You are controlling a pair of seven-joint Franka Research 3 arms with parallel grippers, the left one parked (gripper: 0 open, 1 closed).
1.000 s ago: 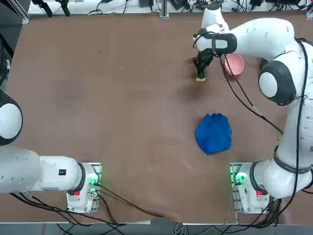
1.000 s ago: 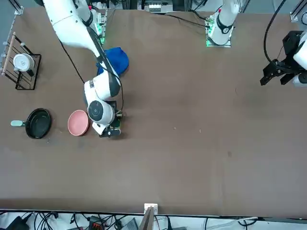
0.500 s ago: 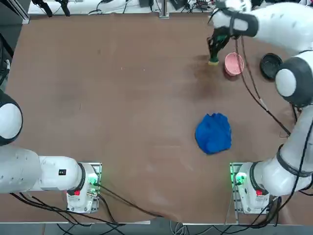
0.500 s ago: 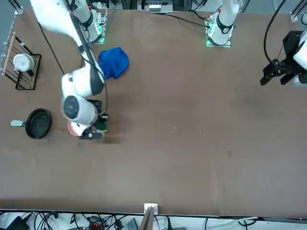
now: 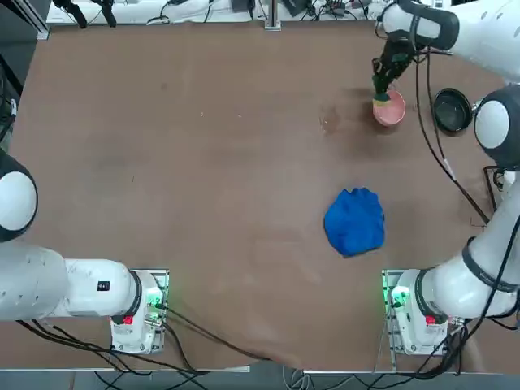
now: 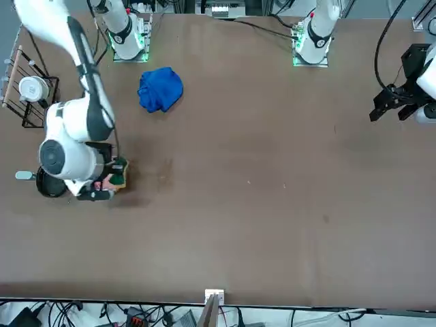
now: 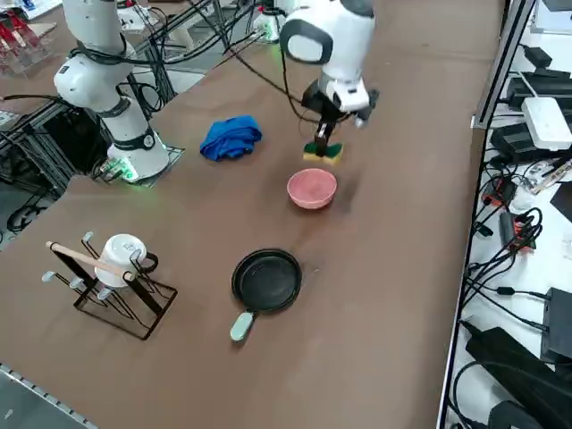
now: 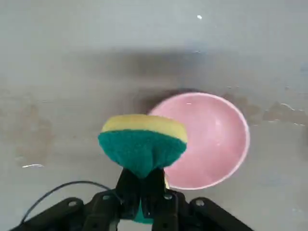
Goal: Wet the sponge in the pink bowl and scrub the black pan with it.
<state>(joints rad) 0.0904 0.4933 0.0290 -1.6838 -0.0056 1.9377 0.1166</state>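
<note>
Having swung across the worktop [image 5: 203,162], right claw [image 8: 142,185], pinching the green-and-yellow rectangular sponge [image 8: 142,144], now hangs over the small round pink bowl's [image 8: 211,139] rim; dipping seems next.

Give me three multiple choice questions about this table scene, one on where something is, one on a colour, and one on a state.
1. Where does the black pan lie?
A. Beside the pink bowl
B. On the blue cloth
C. On the wire rack

2. What colour is the sponge face toward the wrist camera?
A. Red
B. Green
C. White

3. What is the right gripper doing?
A. Open above the pan
B. Shut on nothing
C. Shut on the sponge

Answers: 1 A, the side view shows the pan on the table next to the bowl. 2 B, a green face with a yellow layer behind it. 3 C, the fingers pinch the sponge, raised by the bowl's rim.
</note>
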